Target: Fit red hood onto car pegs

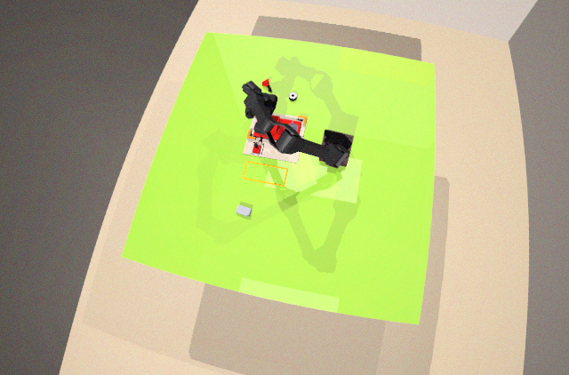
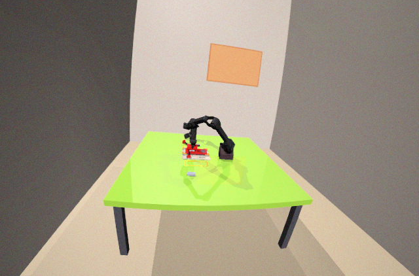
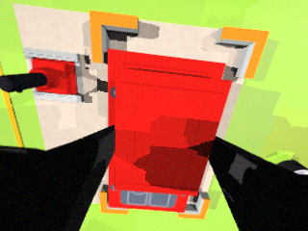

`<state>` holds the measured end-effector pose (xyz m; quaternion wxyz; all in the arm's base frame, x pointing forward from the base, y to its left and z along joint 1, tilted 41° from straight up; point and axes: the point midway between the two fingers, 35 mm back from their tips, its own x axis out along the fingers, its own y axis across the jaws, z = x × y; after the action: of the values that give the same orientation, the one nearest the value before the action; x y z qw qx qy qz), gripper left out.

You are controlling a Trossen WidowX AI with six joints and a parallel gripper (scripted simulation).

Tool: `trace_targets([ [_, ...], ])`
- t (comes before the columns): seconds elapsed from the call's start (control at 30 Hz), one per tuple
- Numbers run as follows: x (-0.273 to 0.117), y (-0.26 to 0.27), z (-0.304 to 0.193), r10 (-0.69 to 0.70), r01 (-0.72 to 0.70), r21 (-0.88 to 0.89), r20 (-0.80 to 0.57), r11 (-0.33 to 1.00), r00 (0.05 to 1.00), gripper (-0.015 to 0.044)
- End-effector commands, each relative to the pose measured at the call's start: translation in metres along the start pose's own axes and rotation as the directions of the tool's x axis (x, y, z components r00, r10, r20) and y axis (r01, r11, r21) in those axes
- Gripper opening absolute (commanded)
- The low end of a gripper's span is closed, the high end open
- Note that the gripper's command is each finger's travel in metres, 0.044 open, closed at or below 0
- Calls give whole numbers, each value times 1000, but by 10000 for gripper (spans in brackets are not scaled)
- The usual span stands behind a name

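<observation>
The red hood (image 2: 190, 146) (image 3: 168, 106) is between the fingers of my gripper (image 2: 193, 145) (image 3: 162, 134), which is shut on its two long sides. The hood is over the red chassis (image 1: 285, 121) (image 2: 203, 152) (image 3: 166, 59), roughly lined up with it, roof up. Chassis ends show beyond the hood at the top and bottom in the wrist view, with grey panels at the bottom end. The hood hides the engine block and the pegs. Whether it touches the deck or hangs just above it, I cannot tell. The arm hides the hood in the top view.
The jig has a pale plate (image 1: 280, 156) (image 3: 58, 26) and orange corners (image 1: 302, 119) (image 3: 113, 20). A red clamp-like part (image 1: 256, 148) (image 3: 63, 77) with a black handle stands beside the chassis. A yellow outline (image 1: 263, 181), a grey block (image 1: 244, 211) and a wheel (image 1: 292, 96) lie around.
</observation>
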<state>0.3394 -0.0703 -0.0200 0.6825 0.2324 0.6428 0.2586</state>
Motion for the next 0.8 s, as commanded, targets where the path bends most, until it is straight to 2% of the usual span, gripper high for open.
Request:
trace_targets([
  [0.0,1,0,0,4,-4,5,2,1000,1000,0],
  [0.77,7,0,0,4,-4,5,2,1000,1000,0],
])
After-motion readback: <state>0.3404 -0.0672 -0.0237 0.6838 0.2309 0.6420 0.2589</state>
